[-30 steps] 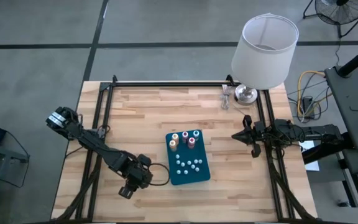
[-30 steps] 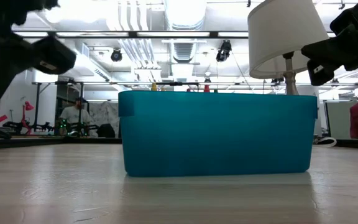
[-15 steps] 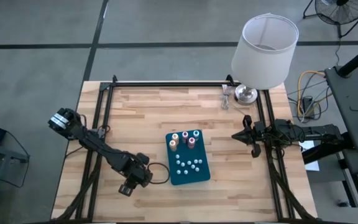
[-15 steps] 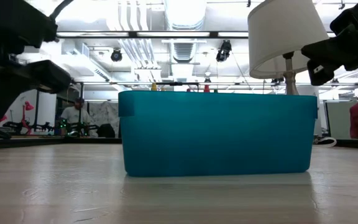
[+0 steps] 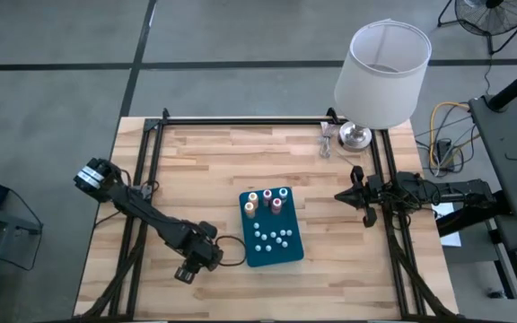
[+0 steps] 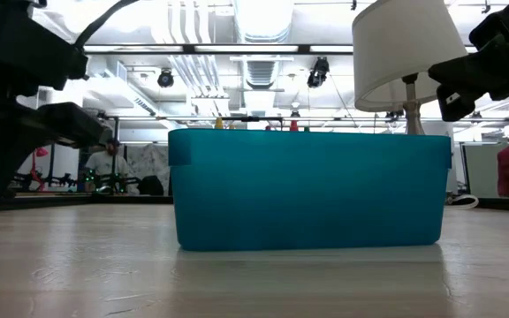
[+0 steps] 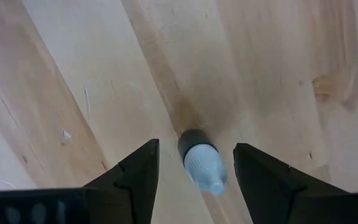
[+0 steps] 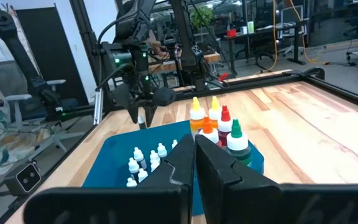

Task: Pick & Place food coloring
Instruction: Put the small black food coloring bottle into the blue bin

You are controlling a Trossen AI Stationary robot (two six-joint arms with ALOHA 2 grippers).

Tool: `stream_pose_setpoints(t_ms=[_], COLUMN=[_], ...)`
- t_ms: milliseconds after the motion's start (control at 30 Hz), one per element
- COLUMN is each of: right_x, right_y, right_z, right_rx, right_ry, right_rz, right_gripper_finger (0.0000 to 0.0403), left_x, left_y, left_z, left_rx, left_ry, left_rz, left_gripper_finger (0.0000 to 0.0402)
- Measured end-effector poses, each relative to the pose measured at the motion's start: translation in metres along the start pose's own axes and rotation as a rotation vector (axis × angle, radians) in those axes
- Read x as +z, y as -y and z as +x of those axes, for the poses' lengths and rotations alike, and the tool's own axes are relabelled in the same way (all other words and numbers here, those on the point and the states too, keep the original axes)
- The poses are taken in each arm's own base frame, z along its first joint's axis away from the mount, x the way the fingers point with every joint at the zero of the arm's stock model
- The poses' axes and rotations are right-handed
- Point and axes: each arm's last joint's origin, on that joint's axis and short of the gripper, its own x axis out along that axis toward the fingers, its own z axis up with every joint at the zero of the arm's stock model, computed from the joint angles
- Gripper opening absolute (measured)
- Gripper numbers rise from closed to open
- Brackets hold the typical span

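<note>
The left gripper (image 7: pixel 194 165) is part open around a small bottle (image 7: pixel 202 163) standing on the table (image 5: pixel 205 170), left of the tray (image 5: pixel 274 256); it should close centred, gently.

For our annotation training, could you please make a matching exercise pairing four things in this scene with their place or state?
1. left gripper
2. right gripper
3. teal tray
4. lamp

a. at the table's far right corner
b. shut, at the table's right edge
c. open over a small bottle on the wood
d. holds bottles, mid-table

Pairs: 1-c, 2-b, 3-d, 4-a
</note>
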Motion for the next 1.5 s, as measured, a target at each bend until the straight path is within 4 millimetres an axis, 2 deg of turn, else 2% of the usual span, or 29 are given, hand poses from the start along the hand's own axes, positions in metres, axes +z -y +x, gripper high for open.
stream_pose_setpoints(t_ms=[400,800,933,1200,1500], right_x=[0.0,0.0,0.0,0.0,0.0], right_y=[0.0,0.0,0.0,0.0,0.0], right_z=[0.0,0.0,0.0,0.0,0.0], right_rx=[0.0,0.0,0.0,0.0,0.0], right_ry=[-0.001,0.0,0.0,0.0,0.0], right_rz=[0.0,0.0,0.0,0.0,0.0], right_gripper_finger=[0.0009,0.0009,0.0009,0.0009,0.0009], left_x=[0.001,0.001,0.001,0.012,0.041], left_y=[0.0,-0.002,-0.003,-0.003,-0.017], left_z=[0.002,0.001,-0.001,-0.023,-0.059], left_rx=[0.0,-0.002,-0.013,-0.01,0.004], left_ry=[0.0,-0.001,0.005,0.013,0.122], left_rz=[-0.005,-0.012,-0.015,0.014,0.081], left_gripper_finger=[0.0167,0.006,0.0044,0.005,0.005])
